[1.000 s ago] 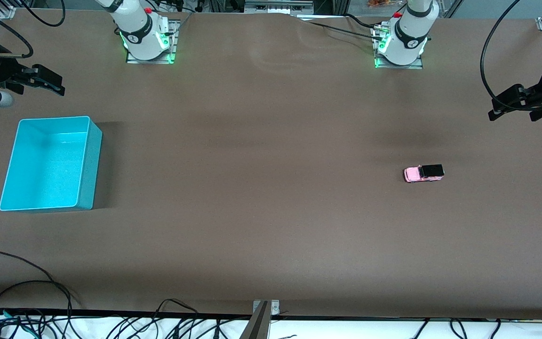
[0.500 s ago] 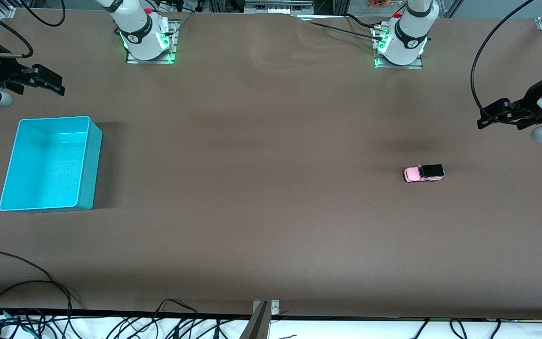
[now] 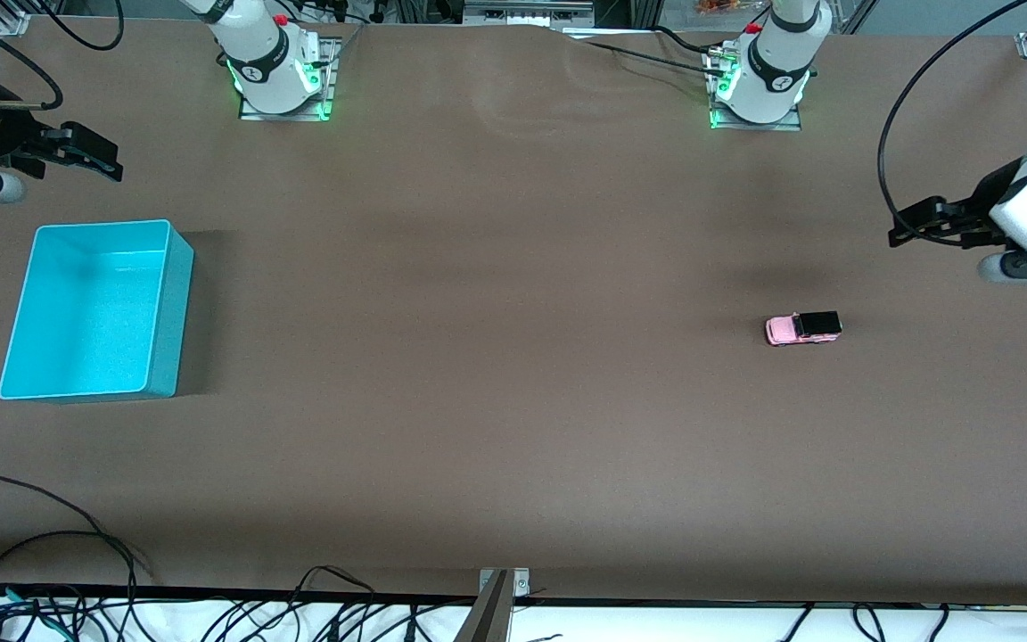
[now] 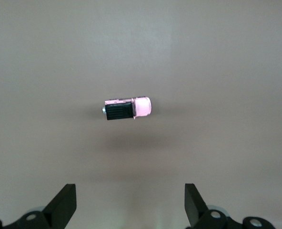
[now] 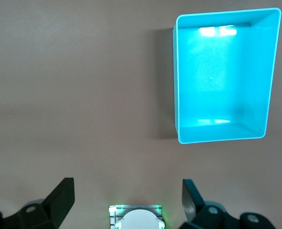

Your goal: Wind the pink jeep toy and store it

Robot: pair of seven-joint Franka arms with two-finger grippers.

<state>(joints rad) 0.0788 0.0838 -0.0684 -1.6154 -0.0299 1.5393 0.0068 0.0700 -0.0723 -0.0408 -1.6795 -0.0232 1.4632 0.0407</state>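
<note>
The pink jeep toy (image 3: pixel 802 328) stands on the brown table toward the left arm's end, light pink with a black rear roof; the left wrist view also shows the jeep (image 4: pixel 127 109). My left gripper (image 3: pixel 907 230) hangs open in the air over bare table near that end, apart from the jeep, nothing between its fingers (image 4: pixel 65 205). My right gripper (image 3: pixel 94 156) waits open over the table at the right arm's end, close to the turquoise bin (image 3: pixel 28 294). The bin (image 5: pixel 179 81) is empty.
Both arm bases (image 3: pixel 277 67) stand along the table edge farthest from the front camera. Loose black cables (image 3: pixel 50 553) lie along the nearest edge, by a metal bracket (image 3: pixel 497 597). The right arm's base (image 5: pixel 135 218) shows between the right fingers.
My left gripper has moved down toward the table, coming further into the front view. The jeep, the bin and the right gripper have stayed in place.
</note>
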